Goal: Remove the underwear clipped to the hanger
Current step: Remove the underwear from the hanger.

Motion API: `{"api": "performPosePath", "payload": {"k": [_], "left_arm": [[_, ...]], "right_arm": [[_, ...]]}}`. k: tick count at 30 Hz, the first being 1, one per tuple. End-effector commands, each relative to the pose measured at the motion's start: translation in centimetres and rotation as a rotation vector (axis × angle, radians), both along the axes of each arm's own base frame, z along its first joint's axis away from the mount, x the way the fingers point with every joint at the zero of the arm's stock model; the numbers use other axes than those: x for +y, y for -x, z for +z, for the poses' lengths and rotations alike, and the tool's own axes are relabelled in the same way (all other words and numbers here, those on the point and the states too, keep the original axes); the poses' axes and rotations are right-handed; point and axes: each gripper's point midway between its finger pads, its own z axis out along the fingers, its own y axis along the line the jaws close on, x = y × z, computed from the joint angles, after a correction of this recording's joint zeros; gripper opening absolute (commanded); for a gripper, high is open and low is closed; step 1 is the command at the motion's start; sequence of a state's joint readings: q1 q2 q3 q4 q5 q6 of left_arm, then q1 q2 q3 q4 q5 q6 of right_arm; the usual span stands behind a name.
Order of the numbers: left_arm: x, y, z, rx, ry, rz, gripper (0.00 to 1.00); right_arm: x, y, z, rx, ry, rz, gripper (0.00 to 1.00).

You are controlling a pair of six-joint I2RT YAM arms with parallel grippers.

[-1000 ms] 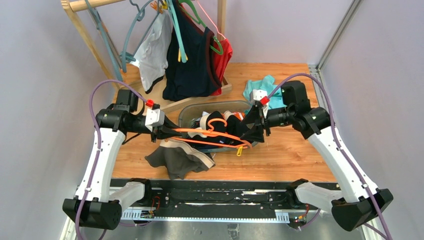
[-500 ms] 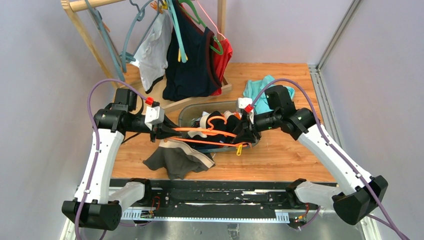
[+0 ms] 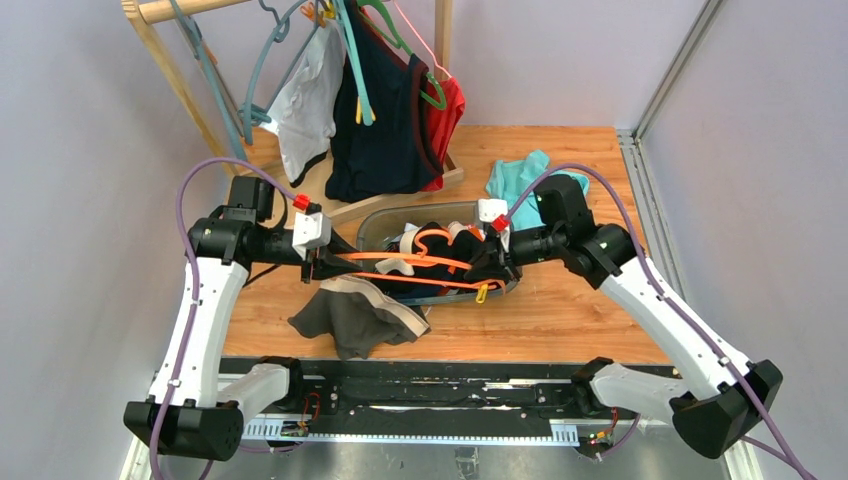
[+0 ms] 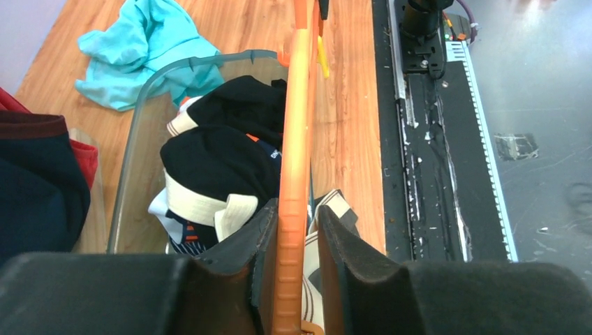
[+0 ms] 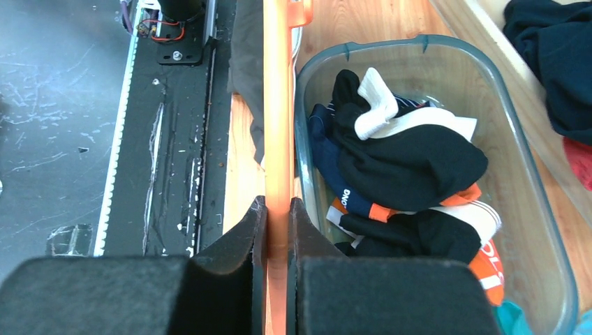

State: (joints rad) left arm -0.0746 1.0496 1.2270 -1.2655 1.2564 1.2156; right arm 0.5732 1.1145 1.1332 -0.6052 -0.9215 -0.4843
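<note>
Right jaws: clamped hard on the right end of the orange hanger (image 5: 277, 105). Both pads (image 5: 237, 244) sit flat on the bar, no gap in the right wrist view.

Left jaws: nearly closed round the hanger's left end. One pad (image 4: 244, 251) is on the bar, with a sliver of daylight on the other side. Can't tell if it's actually gripping or just straddling.

Hanger is level, running left-right over the clear bin (image 3: 372, 226) at mid table (image 3: 590, 320). Yellow clip (image 3: 483, 293) hangs off its right end, just over the bin's near rim.

Underwear: most of it is heaped in the bin. Black brief (image 5: 412, 164) on top, white waistbands and orange trim mixed in, too tangled to count pieces. Grey-brown brief (image 3: 350, 318) with beige waistband is on the table, near-left of the bin, right under the left jaws. Its waistband edge comes up close to the hanger's left end. Can't tell whether it's clipped there or lying loose.

Teal cloth (image 3: 515, 178) is on the table beyond the bin's far right corner. Wooden rack (image 3: 170, 9) stands far left, with a navy top (image 3: 385, 130) hanging on it.
</note>
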Motion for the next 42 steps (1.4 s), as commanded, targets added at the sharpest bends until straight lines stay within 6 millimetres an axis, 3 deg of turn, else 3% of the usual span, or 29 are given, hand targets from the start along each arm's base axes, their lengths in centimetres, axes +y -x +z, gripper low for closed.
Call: {"api": "performPosePath", "payload": {"k": [1,10,15,21,26,33,36,42], "left_arm": [[0.0,0.5,1.1,-0.054,-0.002,-0.006,0.36],[0.1,0.7,2.4,-0.008,0.007,0.029,0.81],[0.2,0.1,3.3,0.089,0.024,0.075,0.93],[0.3,-0.7,2.8,0.286,0.024,0.137,0.93],[0.8,-2.0,1.8,0.415,-0.020,0.223,0.85],[1.9,-5.5,1.3,0.429,0.028,0.517,0.81],[2.2,-5.8,1.2,0.446,0.073,0.592,0.84],[1.9,-5.3,-1.1,0.560,0.068,0.601,0.87]], "right_arm": [[-1.1,-0.4,0.5,-0.088,0.010,-0.036,0.00],[-3.4,0.2,-0.2,-0.169,0.064,-0.033,0.01],[-4.9,0.2,0.0,-0.254,0.113,-0.005,0.01],[-6.1,0.6,0.6,-0.358,0.161,0.031,0.01],[-6.0,0.9,1.1,-0.379,0.142,0.047,0.01],[-5.3,0.6,1.6,-0.356,0.121,0.061,0.01],[-5.1,0.3,1.8,-0.359,0.115,0.055,0.01],[-4.8,0.5,2.3,-0.362,0.091,0.059,0.00]]}}
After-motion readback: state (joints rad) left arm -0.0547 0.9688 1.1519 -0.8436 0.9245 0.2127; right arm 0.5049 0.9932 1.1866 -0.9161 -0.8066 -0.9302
